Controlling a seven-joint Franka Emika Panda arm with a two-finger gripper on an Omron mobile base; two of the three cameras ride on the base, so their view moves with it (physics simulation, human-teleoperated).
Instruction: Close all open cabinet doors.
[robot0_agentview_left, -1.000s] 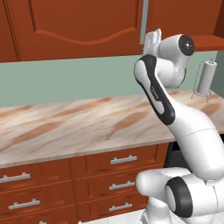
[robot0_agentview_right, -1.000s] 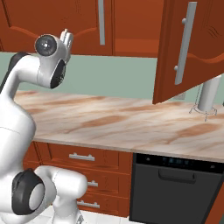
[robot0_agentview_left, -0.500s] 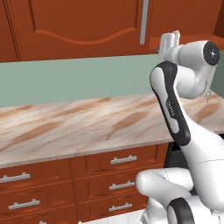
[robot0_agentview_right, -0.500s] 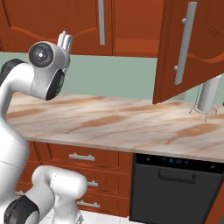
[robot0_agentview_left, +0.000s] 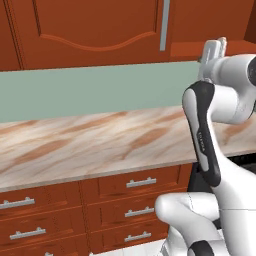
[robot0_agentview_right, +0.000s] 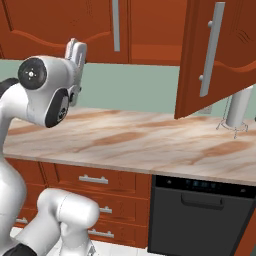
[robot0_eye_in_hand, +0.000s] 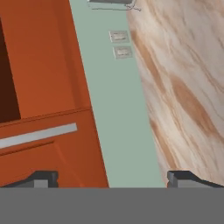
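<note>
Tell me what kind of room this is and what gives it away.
A home-style kitchen, rendered: reddish wooden wall cabinets, one open cabinet door swung out, a marble-look counter over drawer fronts, and a black dishwasher below.

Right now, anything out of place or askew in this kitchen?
Yes: one tall reddish-brown wooden cabinet door on the right hangs swung open over the marble counter, while the neighbouring door with the grey bar handle sits flush. The end effector is raised, apart from the open door. Nothing spilled or damaged.
</note>
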